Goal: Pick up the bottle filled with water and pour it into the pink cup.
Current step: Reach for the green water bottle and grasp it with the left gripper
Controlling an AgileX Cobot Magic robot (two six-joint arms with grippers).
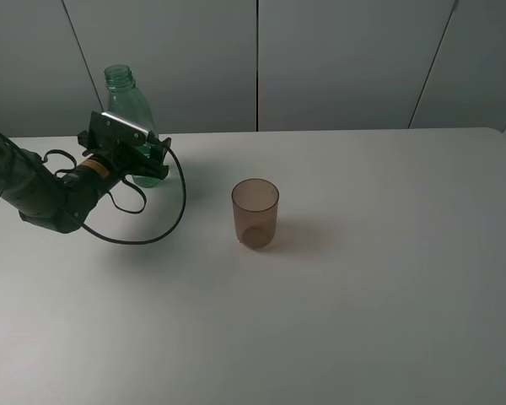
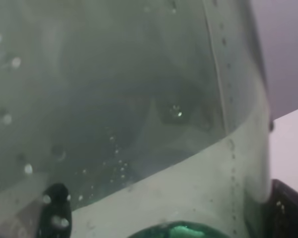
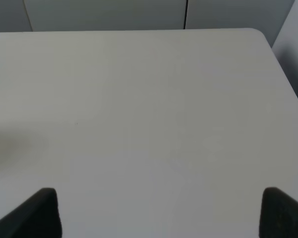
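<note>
Bottle point(image 1: 122, 97), uncapped, probably water-heavy with thin, squashy walls, stands back-left on the table point(image 1: 363, 295), the left gripper point(image 1: 148, 167) straddling its lower body, a sensible hold, though whether it pinches is unclear.

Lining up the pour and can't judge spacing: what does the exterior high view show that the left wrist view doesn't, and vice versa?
Only exterior high: the pink cup, upright and apart from the bottle, the bottle's uncapped neck, and the left gripper at its lower body. Only left wrist: droplets on the bottle's wall, which fills the frame, and a dark fingertip beside it. Both: the green bottle and some white table. Neither settles whether the jaws pinch.
</note>
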